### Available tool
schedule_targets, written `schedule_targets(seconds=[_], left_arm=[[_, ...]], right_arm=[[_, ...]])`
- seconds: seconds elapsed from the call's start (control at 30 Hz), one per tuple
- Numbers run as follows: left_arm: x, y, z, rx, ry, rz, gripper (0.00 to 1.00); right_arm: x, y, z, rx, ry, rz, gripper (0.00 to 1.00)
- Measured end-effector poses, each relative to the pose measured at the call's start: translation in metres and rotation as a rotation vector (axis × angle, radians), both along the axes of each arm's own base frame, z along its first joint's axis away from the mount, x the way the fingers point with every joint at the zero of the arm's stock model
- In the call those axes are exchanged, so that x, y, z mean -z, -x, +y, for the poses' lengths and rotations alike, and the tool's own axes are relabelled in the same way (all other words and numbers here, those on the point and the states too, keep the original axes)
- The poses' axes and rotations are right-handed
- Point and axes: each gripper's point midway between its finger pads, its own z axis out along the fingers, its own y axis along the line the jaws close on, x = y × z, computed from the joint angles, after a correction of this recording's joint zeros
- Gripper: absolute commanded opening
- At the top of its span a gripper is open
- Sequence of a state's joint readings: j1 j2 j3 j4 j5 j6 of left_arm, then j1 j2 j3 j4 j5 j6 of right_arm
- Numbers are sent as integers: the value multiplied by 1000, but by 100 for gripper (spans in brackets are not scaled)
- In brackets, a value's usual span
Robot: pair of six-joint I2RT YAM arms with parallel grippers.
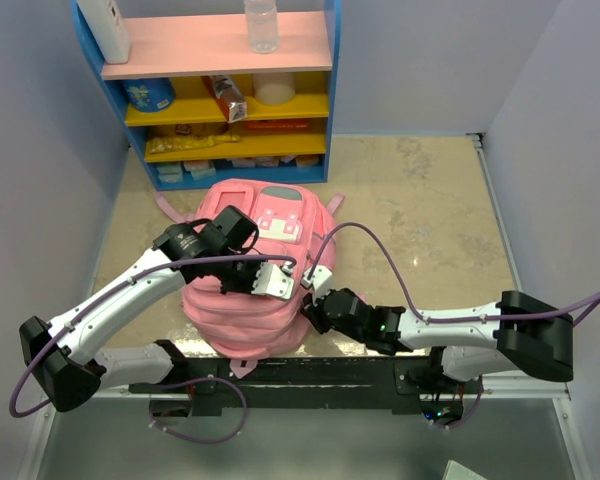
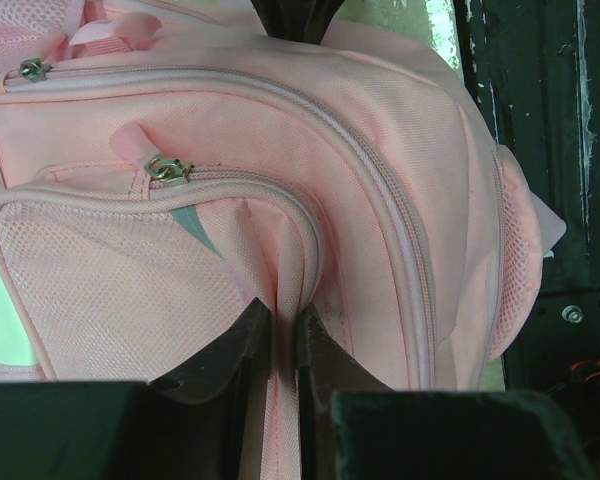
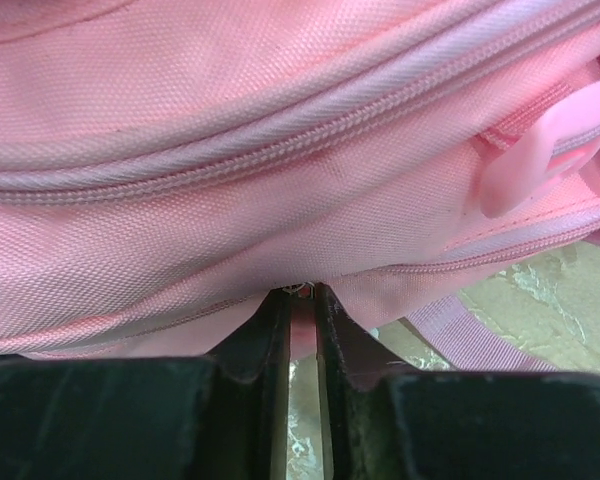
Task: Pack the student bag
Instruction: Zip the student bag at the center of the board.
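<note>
The student bag point(image 1: 242, 300), a large pink backpack with grey-white patches, lies in the middle of the table with its top toward the arms. My left gripper point(image 1: 272, 282) rests on its near upper side. In the left wrist view it point(image 2: 283, 328) is shut on a fold of the bag's pink fabric point(image 2: 380, 180) beside the mesh pocket point(image 2: 110, 280) and a zip pull point(image 2: 166, 168). My right gripper point(image 1: 310, 306) is at the bag's near right edge. In the right wrist view it point(image 3: 300, 296) is closing near a small metal zip piece under the bag's seam point(image 3: 280, 150).
A blue shelf unit point(image 1: 220, 100) with pink and yellow boards stands behind the bag, with a bottle point(image 1: 262, 25) and a white container point(image 1: 108, 28) on top. Grey walls close both sides. A black rail point(image 1: 320, 372) runs along the near edge. A pink strap point(image 3: 480, 345) lies on the table.
</note>
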State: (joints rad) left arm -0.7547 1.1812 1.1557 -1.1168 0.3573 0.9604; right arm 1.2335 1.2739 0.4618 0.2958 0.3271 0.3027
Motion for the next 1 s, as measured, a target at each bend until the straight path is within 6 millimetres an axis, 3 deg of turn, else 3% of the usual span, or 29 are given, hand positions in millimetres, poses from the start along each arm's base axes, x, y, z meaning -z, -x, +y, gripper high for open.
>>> schedule_targets(seconds=[0.1,0.43,0.7,0.93,1.0], left_arm=[[-1,0,0,0,1,-1,8],[-1,0,-1,1,2,0,8],[0,1,0,9,-6,11,8],[0,-2,-3,10,1,4,8],[0,-2,-4,10,4,6,13]], right_arm=[[0,0,-3,27,0,9,0],[-5,-18,-40,296,-12,34,0],[-5,-54,-63,449,-1,46,0],[-6,-77,-64,477,18,50,0],[-5,-80,-63,482,24,51,6]])
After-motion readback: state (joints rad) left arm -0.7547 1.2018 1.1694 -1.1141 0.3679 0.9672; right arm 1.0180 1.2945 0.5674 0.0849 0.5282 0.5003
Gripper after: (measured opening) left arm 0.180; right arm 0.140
